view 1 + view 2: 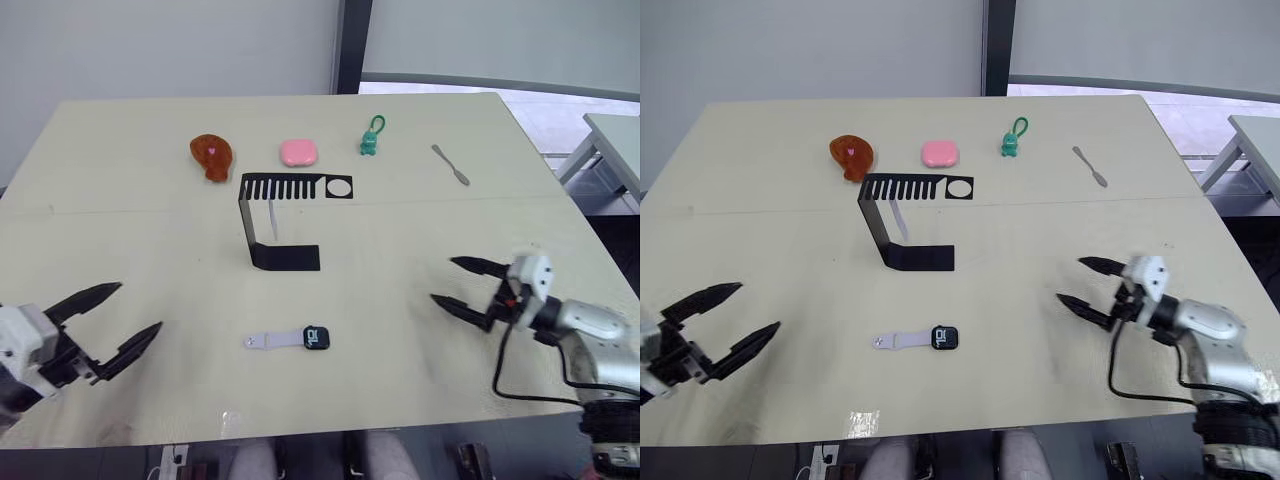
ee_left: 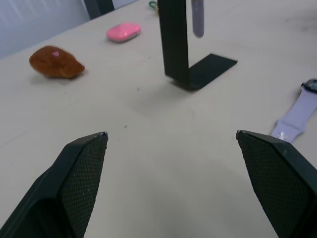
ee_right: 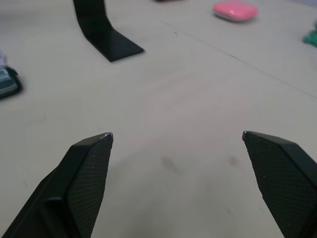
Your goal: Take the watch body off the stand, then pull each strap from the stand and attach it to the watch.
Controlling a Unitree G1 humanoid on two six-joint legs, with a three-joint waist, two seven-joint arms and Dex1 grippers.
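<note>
Black rounded-square watch body (image 1: 316, 337) with one pale strap (image 1: 271, 341) seemingly attached, flat on table (image 1: 420, 240), both grippers spread wide.

Black stand (image 1: 283, 218), pale lavender strap (image 1: 272, 341), black watch body (image 1: 316, 337).

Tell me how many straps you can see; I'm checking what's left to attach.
2. One strap lies flat on the table, already joined to the watch body on its left side. The other strap hangs from the comb bar of the stand.
</note>
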